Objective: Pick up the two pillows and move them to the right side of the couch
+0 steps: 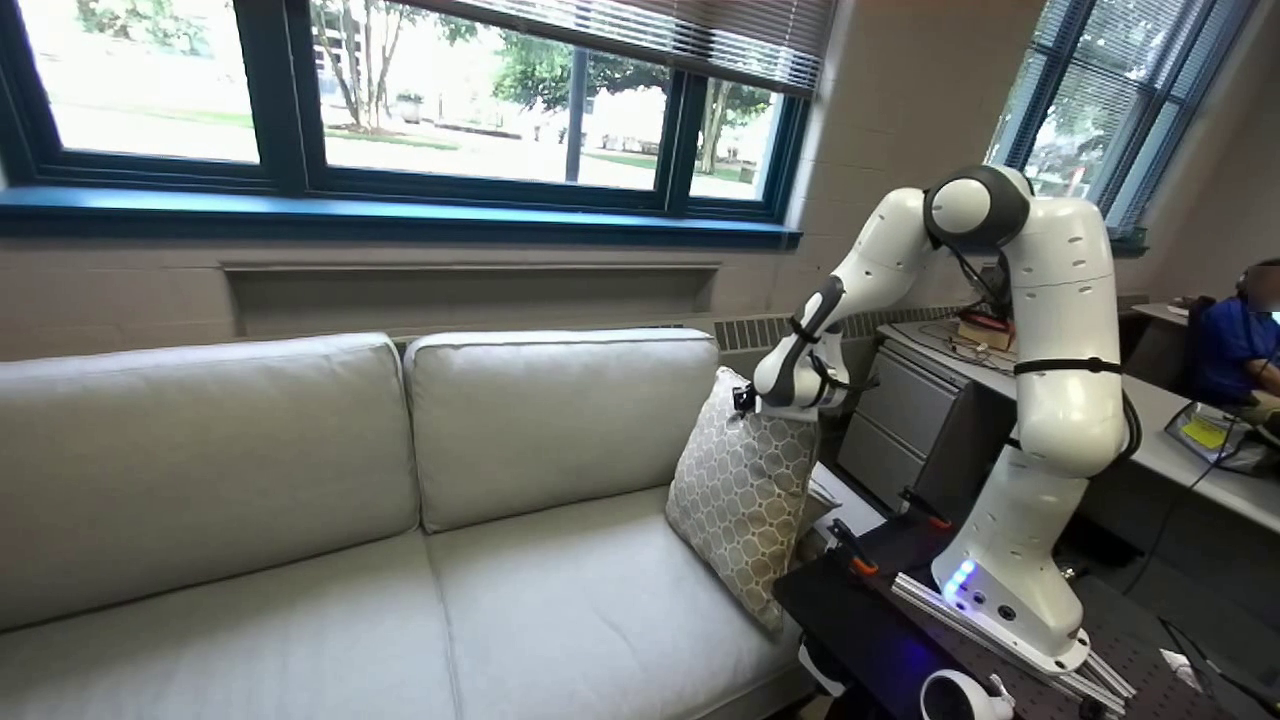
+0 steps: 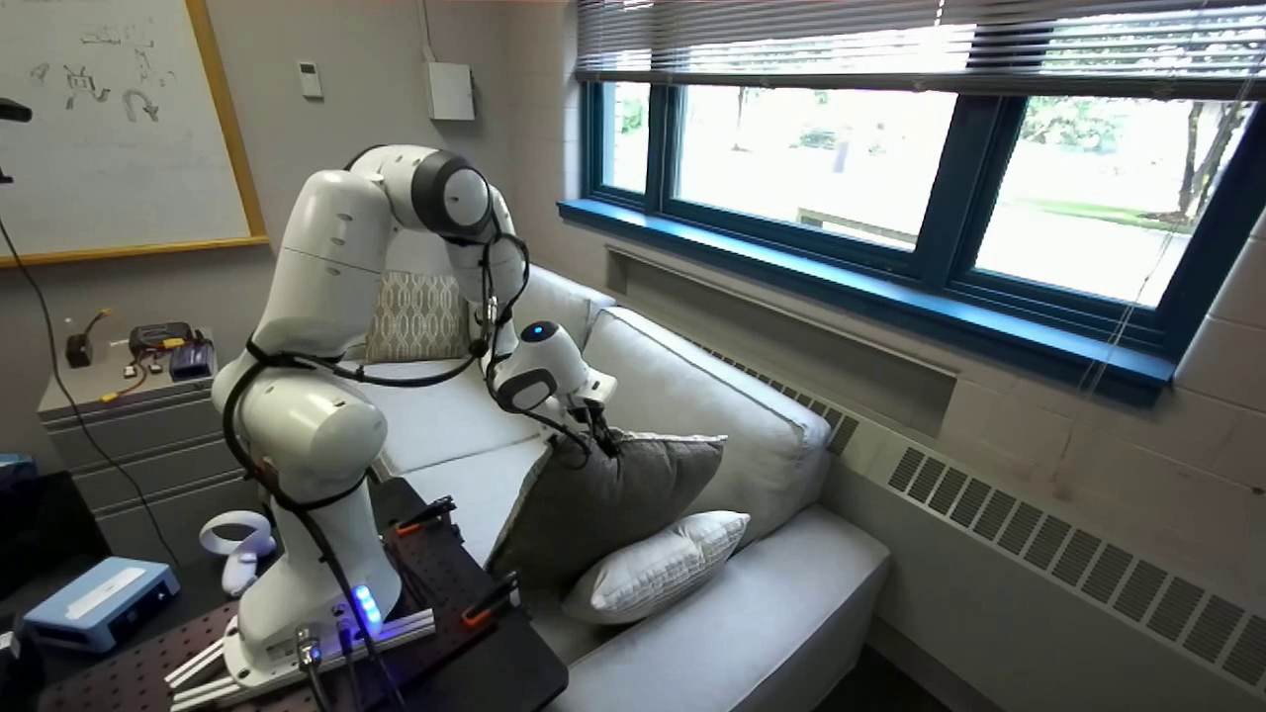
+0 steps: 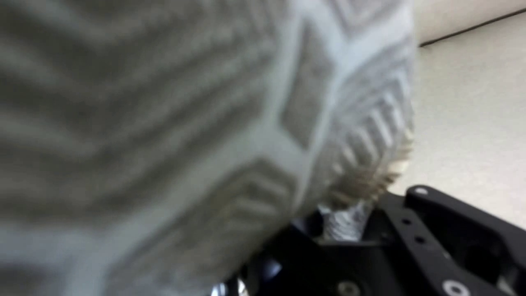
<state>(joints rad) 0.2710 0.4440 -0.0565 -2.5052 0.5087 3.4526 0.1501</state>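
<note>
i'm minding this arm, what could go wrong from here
The gripper seems to pinch only the top edge of the hexagon-patterned pillow, which might slip free. The small cream pillow sits close beside it and could get dragged. The orange-tipped clamp nearest the held pillow might catch its fabric.

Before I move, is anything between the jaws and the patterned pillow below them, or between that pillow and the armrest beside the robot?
Nothing visible separates the jaws from the patterned pillow; they are at its top edge. But the white pillow lies between it and the armrest.
</note>
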